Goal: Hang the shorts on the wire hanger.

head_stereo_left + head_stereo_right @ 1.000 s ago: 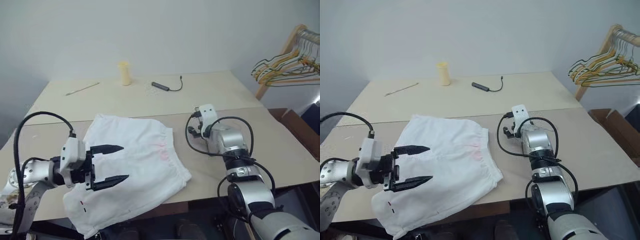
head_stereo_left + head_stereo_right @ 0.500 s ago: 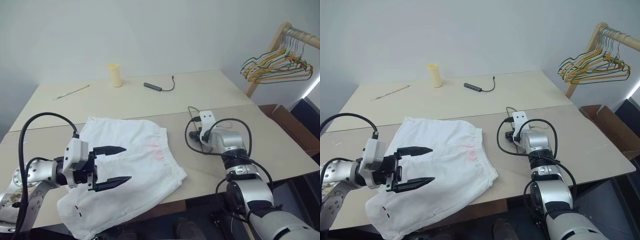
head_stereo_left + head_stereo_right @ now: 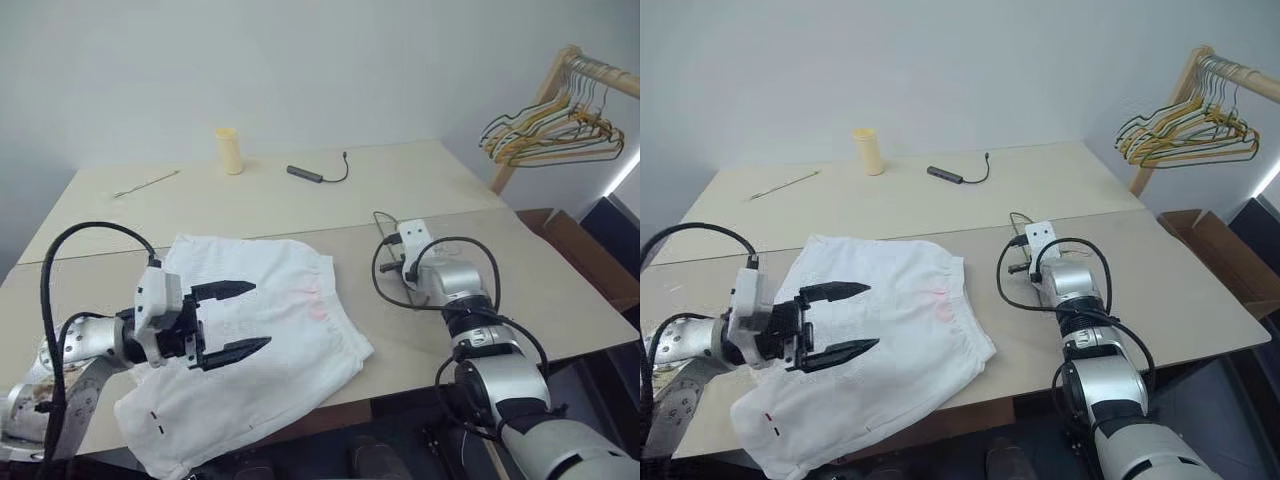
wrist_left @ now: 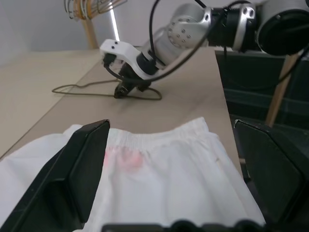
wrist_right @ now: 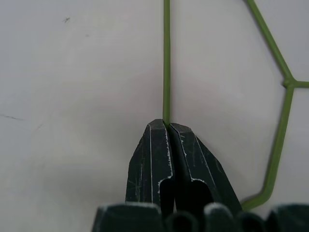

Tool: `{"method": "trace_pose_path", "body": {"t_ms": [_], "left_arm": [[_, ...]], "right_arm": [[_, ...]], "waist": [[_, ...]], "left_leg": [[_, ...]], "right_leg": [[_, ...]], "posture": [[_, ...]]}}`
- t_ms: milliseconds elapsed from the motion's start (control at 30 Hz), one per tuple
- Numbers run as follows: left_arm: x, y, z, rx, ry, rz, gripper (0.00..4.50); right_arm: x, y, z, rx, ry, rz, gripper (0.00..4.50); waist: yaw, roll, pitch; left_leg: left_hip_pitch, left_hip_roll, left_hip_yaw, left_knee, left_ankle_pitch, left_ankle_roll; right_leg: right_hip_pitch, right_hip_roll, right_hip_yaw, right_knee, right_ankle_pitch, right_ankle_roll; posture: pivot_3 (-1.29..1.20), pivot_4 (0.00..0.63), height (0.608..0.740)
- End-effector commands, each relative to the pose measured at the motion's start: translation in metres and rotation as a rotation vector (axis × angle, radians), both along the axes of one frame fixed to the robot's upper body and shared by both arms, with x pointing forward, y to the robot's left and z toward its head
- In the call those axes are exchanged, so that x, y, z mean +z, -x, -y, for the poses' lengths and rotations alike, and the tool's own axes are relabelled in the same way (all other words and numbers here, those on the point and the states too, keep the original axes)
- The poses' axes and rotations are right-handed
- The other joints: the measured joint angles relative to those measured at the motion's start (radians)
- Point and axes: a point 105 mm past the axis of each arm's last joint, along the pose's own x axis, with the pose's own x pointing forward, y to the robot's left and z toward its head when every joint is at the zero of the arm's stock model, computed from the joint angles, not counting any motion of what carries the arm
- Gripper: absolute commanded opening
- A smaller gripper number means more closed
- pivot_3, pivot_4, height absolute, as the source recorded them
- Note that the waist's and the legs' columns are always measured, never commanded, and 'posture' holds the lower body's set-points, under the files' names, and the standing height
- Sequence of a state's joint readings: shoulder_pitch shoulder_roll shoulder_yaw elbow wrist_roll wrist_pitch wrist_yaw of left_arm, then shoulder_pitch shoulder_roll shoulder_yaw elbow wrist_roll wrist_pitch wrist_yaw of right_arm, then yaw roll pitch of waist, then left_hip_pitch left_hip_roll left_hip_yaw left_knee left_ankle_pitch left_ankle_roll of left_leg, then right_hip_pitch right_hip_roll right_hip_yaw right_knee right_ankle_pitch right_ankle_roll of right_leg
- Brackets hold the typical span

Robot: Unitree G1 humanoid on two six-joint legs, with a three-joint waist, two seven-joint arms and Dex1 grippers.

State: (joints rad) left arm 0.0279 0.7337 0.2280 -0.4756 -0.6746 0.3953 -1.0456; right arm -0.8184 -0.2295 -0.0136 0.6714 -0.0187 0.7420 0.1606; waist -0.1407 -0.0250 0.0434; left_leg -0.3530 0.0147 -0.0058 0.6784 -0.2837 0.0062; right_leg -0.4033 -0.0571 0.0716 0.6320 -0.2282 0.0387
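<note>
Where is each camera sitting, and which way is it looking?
Head views: look forward and down at the table, shorts, both arms.
Left wrist view: looks past the open left gripper over the shorts at the right arm.
Right wrist view: looks down the right gripper, shut on the wire hanger.
Shared: the shorts.

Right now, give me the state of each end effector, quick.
Left end effector: open, holding nothing, above the shorts.
Right end effector: closed on the wire hanger, which lies on the table.
</note>
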Motion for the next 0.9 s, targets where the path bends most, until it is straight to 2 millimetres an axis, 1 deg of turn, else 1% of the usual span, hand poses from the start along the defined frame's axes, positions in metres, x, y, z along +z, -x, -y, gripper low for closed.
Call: {"method": "trace_pose_path", "body": {"t_ms": [33,67,133,200,267,333,467,533,600,733,767,800,833,900], "left_arm": [[0.003,-0.034,0.0,0.195,0.111,-0.143,4.5],[0.003,-0.039,0.002,0.218,0.144,-0.183,4.5],[0.019,-0.048,0.014,0.205,0.344,-0.273,4.5],[0.033,-0.064,0.021,0.224,0.526,-0.363,4.5],[0.045,-0.084,0.025,0.267,0.689,-0.442,4.5],[0.054,-0.091,0.031,0.257,0.763,-0.48,4.5],[0.073,-0.097,0.043,0.233,0.793,-0.465,4.5],[0.079,-0.099,0.046,0.228,0.804,-0.451,4.5],[0.085,-0.096,0.05,0.203,0.793,-0.412,4.5],[0.084,-0.095,0.054,0.217,0.767,-0.4,4.5],[0.084,-0.096,0.053,0.224,0.777,-0.398,4.11],[0.084,-0.097,0.053,0.229,0.783,-0.397,3.98],[0.084,-0.098,0.052,0.241,0.786,-0.394,3.61],[0.084,-0.101,0.051,0.265,0.782,-0.383,3.03]], "right_arm": [[0.064,-0.012,-0.006,0.036,0.002,0.294,0.06],[0.073,-0.01,-0.009,0.052,-0.01,0.337,0.06],[0.103,-0.003,-0.019,0.103,-0.073,0.466,0.06],[0.129,0.01,-0.034,0.2,-0.102,0.587,0.06],[0.151,0.033,-0.056,0.367,-0.086,0.727,0.06],[0.16,0.053,-0.073,0.496,-0.039,0.823,0.06],[0.158,0.084,-0.098,0.696,0.035,0.906,0.06],[0.154,0.095,-0.107,0.762,0.059,0.927,0.06],[0.15,0.102,-0.113,0.793,0.069,0.943,0.06],[0.146,0.105,-0.118,0.806,0.068,0.957,0.06],[0.145,0.105,-0.119,0.809,0.072,0.959,0.0],[0.145,0.105,-0.119,0.81,0.072,0.958,0.0],[0.144,0.105,-0.119,0.812,0.073,0.959,0.0],[0.143,0.106,-0.12,0.821,0.078,0.96,0.0]], "waist": [[0.001,0.001,0.001],[0.001,0.001,0.001],[-0.001,0.002,0.001],[-0.002,0.001,0.001],[-0.002,0.001,0.001],[-0.006,0.001,0.001],[-0.019,0.001,0.001],[-0.02,0.001,0.001],[-0.024,0.001,0.001],[-0.034,0.001,0.001],[-0.035,0.001,0.001],[-0.036,0.001,0.001],[-0.036,0.001,0.001],[-0.037,0.001,0.001]], "left_leg": [[-0.001,0.0,-0.001,0.001,0.0,0.0],[-0.001,0.0,-0.004,0.001,0.0,0.0],[-0.002,-0.001,-0.008,0.001,0.0,0.0],[-0.003,-0.001,-0.009,0.001,0.0,0.0],[-0.004,-0.001,-0.011,0.001,0.0,0.0],[-0.004,-0.001,-0.012,0.001,0.0,0.0],[-0.004,-0.003,-0.013,0.001,-0.001,-0.001],[-0.003,-0.004,-0.013,0.002,0.001,-0.003],[-0.002,-0.005,-0.013,0.001,0.001,-0.004],[-0.001,-0.005,-0.013,0.002,0.002,-0.005],[-0.001,-0.005,-0.013,0.002,0.002,-0.005],[-0.001,-0.006,-0.014,0.002,0.002,-0.005],[-0.001,-0.006,-0.014,0.002,0.002,-0.005],[-0.001,-0.006,-0.014,0.001,0.002,-0.005]], "right_leg": [[0.0,0.0,0.0,0.0,0.0,0.001],[-0.001,0.0,0.001,0.0,0.001,0.001],[-0.001,-0.001,0.001,0.0,0.001,0.002],[-0.002,-0.002,0.001,-0.001,0.002,0.004],[-0.001,-0.003,0.0,-0.002,0.003,0.005],[-0.001,-0.003,0.0,-0.002,0.003,0.005],[-0.001,-0.003,0.0,-0.002,0.003,0.005],[-0.001,-0.003,0.0,-0.002,0.003,0.005],[0.0,-0.003,0.001,-0.002,0.003,0.005],[0.001,-0.002,0.001,-0.002,0.003,0.005],[0.001,-0.002,0.001,-0.002,0.003,0.005],[0.001,-0.003,0.001,-0.002,0.003,0.005],[0.001,-0.003,0.001,-0.002,0.003,0.005],[0.001,-0.003,0.001,-0.002,0.003,0.005]], "posture": [[-0.06,0.0,0.74],[-0.06,0.0,0.74],[-0.07,0.0,0.74],[-0.08,0.0,0.74],[-0.09,0.0,0.74],[-0.11,0.0,0.74],[-0.12,0.0,0.74],[-0.13,0.0,0.74],[-0.13,0.0,0.74],[-0.14,0.0,0.74],[-0.14,0.0,0.74],[-0.14,0.0,0.74],[-0.14,0.0,0.74],[-0.14,0.0,0.74]]}}
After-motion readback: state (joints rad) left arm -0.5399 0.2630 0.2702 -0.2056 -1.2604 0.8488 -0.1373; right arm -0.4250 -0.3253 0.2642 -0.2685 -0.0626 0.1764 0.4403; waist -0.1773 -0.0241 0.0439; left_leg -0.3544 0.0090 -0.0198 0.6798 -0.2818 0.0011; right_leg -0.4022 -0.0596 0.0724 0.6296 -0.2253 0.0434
